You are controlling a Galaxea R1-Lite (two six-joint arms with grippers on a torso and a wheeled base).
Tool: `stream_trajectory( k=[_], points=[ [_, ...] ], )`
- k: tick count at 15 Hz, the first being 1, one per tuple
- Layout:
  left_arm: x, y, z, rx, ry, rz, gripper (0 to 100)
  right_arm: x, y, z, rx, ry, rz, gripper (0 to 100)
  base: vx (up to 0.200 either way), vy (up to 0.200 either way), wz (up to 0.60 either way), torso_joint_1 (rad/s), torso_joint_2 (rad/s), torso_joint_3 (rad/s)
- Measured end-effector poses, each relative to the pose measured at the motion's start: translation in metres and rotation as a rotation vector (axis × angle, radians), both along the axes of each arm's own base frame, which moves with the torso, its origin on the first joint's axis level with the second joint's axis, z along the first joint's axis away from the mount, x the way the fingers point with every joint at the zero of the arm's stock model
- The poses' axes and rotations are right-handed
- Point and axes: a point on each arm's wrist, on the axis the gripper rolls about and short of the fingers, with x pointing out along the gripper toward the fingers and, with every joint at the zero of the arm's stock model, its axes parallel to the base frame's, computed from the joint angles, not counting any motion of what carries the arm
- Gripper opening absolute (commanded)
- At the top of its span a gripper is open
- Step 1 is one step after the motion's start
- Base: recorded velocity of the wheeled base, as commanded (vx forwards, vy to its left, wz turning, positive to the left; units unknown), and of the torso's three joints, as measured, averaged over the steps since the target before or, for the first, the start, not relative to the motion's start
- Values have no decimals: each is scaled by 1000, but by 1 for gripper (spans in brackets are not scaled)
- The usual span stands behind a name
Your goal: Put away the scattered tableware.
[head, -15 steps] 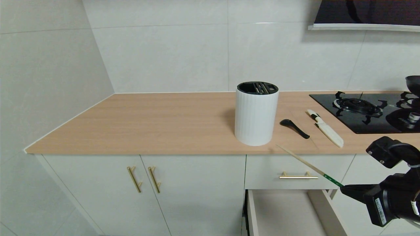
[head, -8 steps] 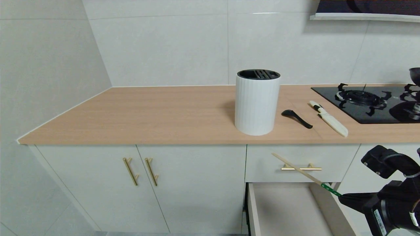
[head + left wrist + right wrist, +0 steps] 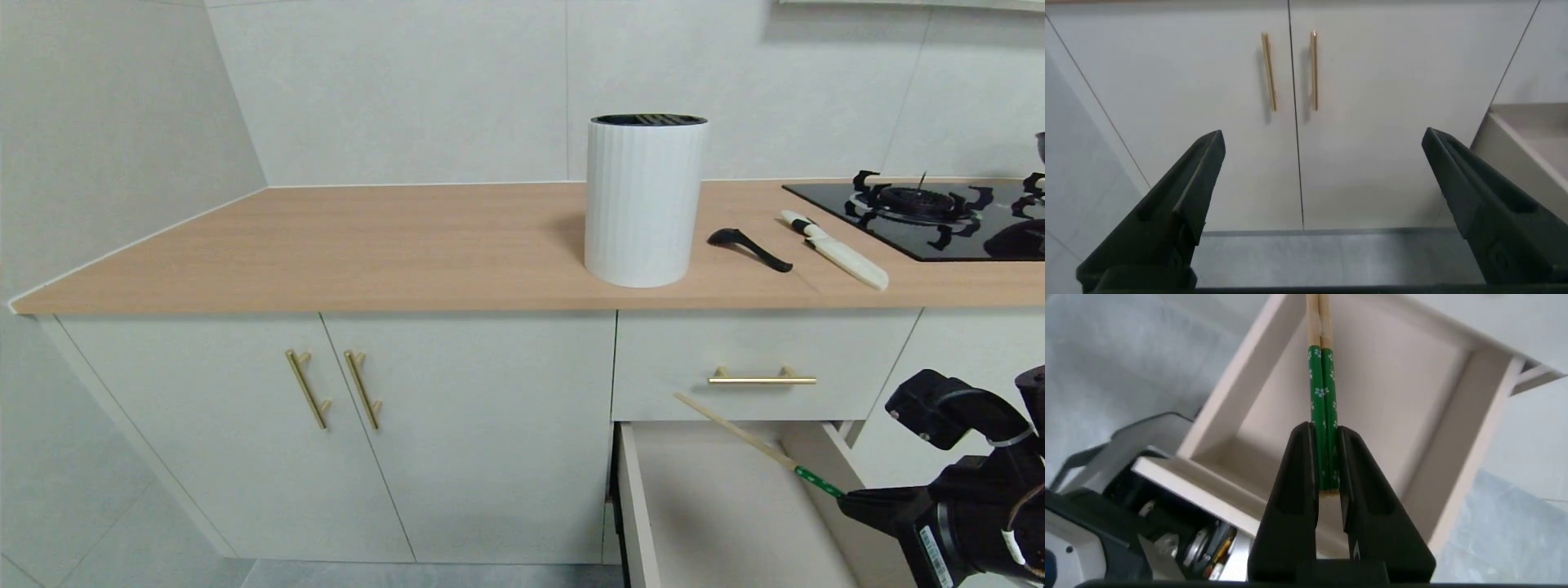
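A pair of wooden chopsticks (image 3: 751, 441) with green ends is held in my right gripper (image 3: 849, 496), which is shut on them. They slant over the open lower drawer (image 3: 718, 514), tips toward the closed drawer front above. In the right wrist view the chopsticks (image 3: 1319, 392) run from the gripper (image 3: 1323, 469) out over the pale drawer floor (image 3: 1396, 400). On the counter lie a black spoon (image 3: 749, 247) and a white-bladed knife (image 3: 834, 260), to the right of a white ribbed utensil holder (image 3: 645, 200). My left gripper (image 3: 1315, 204) is open, facing the cabinet doors.
A black gas hob (image 3: 931, 214) occupies the counter's right end. The wooden countertop (image 3: 367, 245) stretches left of the holder. Two cabinet doors with gold handles (image 3: 326, 390) are below it, and a closed drawer with a gold handle (image 3: 761, 379) sits above the open one.
The head camera has sunk, so the counter sits higher in the picture. My right gripper has held the chopsticks almost still over the open drawer.
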Motion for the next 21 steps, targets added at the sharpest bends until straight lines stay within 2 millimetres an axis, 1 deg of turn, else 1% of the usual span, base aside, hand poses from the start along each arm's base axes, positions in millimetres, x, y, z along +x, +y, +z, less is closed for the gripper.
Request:
stream_trajectory(
  k=[6, 9, 11, 17, 21],
  points=[
    [0, 0, 0, 0, 2, 0, 100, 6, 3, -7, -17, 38, -1, 0, 0, 0, 0, -141, 452, 308],
    [0, 0, 0, 0, 0, 0, 100, 10, 5, -13, -28, 65, -2, 0, 0, 0, 0, -45, 172, 119],
    [0, 0, 0, 0, 2, 0, 100, 16, 8, -21, -46, 105, -4, 0, 0, 0, 0, 0, 0, 0],
    [0, 0, 0, 0, 1, 0, 100, 46, 21, -60, -72, 248, -56, 0, 0, 0, 0, 0, 0, 0],
    [0, 0, 0, 0, 1, 0, 100, 72, 34, -102, -51, 334, -105, 0, 0, 0, 0, 0, 0, 0]
  ],
)
